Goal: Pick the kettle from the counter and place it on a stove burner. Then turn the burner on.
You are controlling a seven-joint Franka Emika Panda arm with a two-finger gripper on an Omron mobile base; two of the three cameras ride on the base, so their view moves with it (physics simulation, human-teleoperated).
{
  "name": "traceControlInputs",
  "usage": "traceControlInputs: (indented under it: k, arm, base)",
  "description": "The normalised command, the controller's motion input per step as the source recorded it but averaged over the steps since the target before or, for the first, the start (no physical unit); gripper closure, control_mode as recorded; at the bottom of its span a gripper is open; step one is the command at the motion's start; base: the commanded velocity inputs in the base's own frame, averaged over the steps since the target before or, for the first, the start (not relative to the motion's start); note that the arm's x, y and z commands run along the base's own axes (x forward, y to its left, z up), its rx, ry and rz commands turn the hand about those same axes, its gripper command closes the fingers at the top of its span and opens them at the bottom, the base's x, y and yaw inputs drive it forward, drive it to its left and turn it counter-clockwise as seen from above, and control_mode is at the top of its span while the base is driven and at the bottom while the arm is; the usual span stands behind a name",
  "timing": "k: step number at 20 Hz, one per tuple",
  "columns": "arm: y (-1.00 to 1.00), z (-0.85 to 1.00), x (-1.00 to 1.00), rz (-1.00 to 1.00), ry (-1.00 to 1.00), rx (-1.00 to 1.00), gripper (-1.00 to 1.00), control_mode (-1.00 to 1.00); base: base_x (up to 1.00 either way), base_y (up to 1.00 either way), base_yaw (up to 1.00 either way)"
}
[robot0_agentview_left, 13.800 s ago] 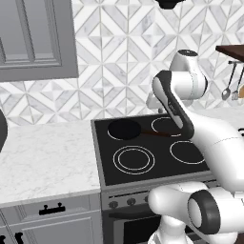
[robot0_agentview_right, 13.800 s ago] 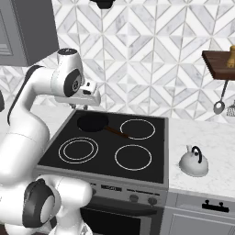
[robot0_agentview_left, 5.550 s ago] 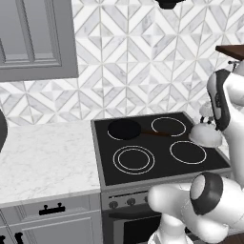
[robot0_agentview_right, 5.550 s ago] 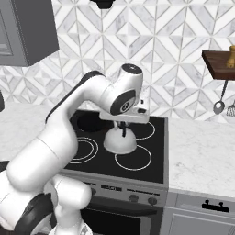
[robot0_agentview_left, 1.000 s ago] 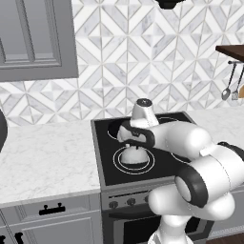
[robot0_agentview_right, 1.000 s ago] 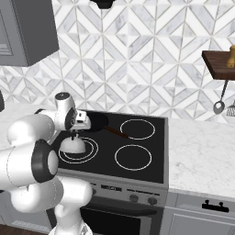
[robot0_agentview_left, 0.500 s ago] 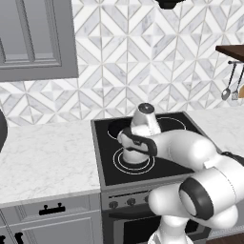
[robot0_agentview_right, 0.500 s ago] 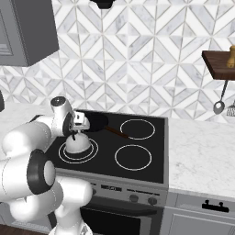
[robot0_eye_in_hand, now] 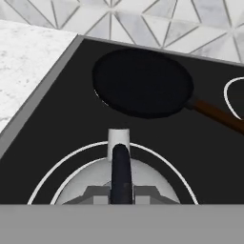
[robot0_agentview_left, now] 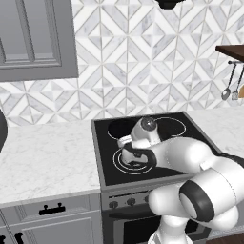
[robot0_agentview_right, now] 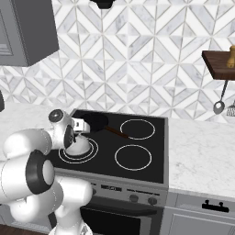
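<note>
Kettle [robot0_eye_in_hand: 121, 183] down on the front-left burner [robot0_eye_in_hand: 43, 183], inside its double white rings, spout [robot0_eye_in_hand: 118, 138] pointing toward the black pan [robot0_eye_in_hand: 143, 88] behind. Gripper [robot0_agentview_right: 75, 137] low over the kettle [robot0_agentview_right: 79, 145], wrist hiding the fingers; open or closed on the handle, cannot tell. Marble counter [robot0_agentview_left: 43, 157] to the stove's left

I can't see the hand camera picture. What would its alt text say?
A silvery kettle sits inside a double-ring stove burner on black glass, seen from just above it. Behind it lies a flat black pan with a brown handle; white marble counter lies left.
</note>
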Motion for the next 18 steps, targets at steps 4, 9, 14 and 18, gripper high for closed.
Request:
traceControlInputs:
  k: [4,9,14,18]
  arm:
    - [0.0,-0.15,0.04,0.0,-0.15,0.0,1.0,-1.0]
    - [0.0,-0.38,0.0,0.0,-0.05,0.0,1.0,-1.0]
    - [0.0,0.0,0.0,0.0,0.0,0.0,1.0,-1.0]
    - [0.0,0.0,0.0,0.0,0.01,0.0,-1.0,-1.0]
  base:
    - [0.0,0.0,0.0]
    - [0.0,0.0,0.0]
    - [0.0,0.0,0.0]
    - [0.0,0.0,0.0]
